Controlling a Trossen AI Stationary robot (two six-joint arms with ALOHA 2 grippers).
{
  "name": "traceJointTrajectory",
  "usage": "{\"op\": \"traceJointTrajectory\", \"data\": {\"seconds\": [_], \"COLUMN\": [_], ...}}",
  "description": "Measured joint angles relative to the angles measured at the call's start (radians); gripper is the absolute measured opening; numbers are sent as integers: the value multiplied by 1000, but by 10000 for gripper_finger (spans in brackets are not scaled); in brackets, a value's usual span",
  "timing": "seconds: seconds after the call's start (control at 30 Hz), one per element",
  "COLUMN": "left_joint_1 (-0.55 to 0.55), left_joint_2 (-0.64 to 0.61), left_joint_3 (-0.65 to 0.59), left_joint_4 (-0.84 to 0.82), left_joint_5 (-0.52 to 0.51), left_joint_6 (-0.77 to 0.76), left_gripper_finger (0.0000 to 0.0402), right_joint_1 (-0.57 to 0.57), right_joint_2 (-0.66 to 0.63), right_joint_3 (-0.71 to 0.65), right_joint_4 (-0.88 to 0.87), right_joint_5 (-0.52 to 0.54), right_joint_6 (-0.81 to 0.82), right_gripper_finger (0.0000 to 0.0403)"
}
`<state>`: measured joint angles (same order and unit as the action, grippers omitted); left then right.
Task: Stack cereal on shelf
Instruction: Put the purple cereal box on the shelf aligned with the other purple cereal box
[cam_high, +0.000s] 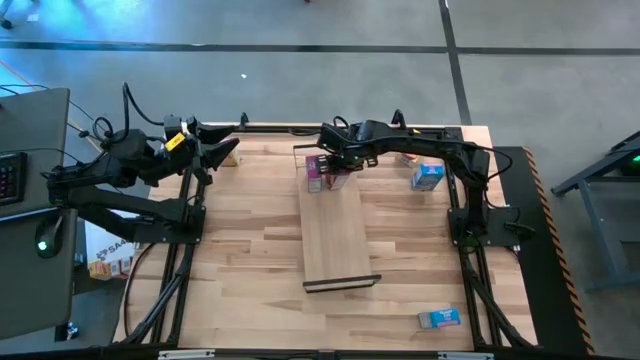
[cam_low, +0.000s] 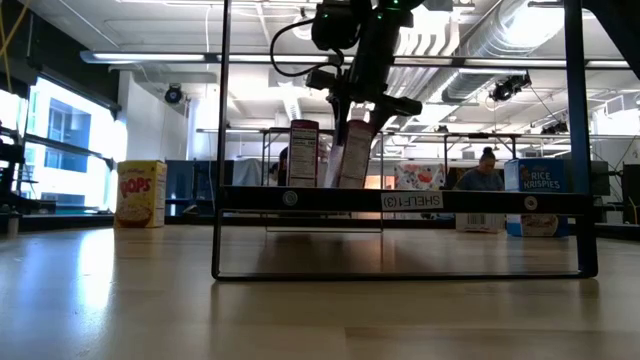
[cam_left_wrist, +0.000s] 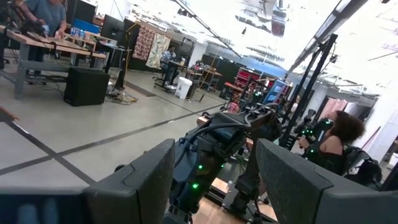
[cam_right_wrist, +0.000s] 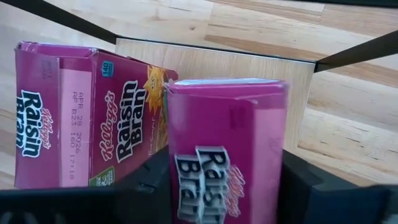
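High view: right gripper (cam_high: 338, 172) opening around pink cardboard Raisin Bran box (cam_high: 336, 180), at far end of pale wood plank shelf (cam_high: 335, 235), beside second pink box (cam_high: 314, 172). Light blue box (cam_high: 428, 176) on butcher-block tabletop (cam_high: 250, 240); another (cam_high: 440, 318) near front edge. Left gripper (cam_high: 222, 152) parked at far left, fingers apart, empty.

Low view: yellow Pops box (cam_low: 141, 193) upright at left.

Right wrist view: pink box (cam_right_wrist: 225, 149) between dark fingers (cam_right_wrist: 311, 186).

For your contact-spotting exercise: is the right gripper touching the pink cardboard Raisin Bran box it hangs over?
Touching. The right wrist view shows the right gripper opening around the pink cardboard Raisin Bran box, still against its side.
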<state>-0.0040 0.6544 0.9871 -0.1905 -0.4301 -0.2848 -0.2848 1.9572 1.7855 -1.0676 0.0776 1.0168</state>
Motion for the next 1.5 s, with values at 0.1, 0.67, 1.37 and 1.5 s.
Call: {"op": "traceJointTrajectory", "data": {"seconds": [0.1,0.67,1.37,1.5], "left_joint_1": [0,0,0,0], "left_joint_2": [0,0,0,4], "left_joint_3": [0,0,0,0], "left_joint_4": [0,0,0,0], "left_joint_5": [0,0,0,0], "left_joint_6": [0,0,-1,-1], "left_gripper_finger": [217,217,217,217], "right_joint_1": [8,17,19,56], "right_joint_2": [0,0,-184,-176], "right_joint_3": [0,0,0,0], "right_joint_4": [1,23,-43,-153], "right_joint_5": [13,14,91,159], "right_joint_6": [4,-7,-202,-262], "right_gripper_finger": [203,263,264,264]}}
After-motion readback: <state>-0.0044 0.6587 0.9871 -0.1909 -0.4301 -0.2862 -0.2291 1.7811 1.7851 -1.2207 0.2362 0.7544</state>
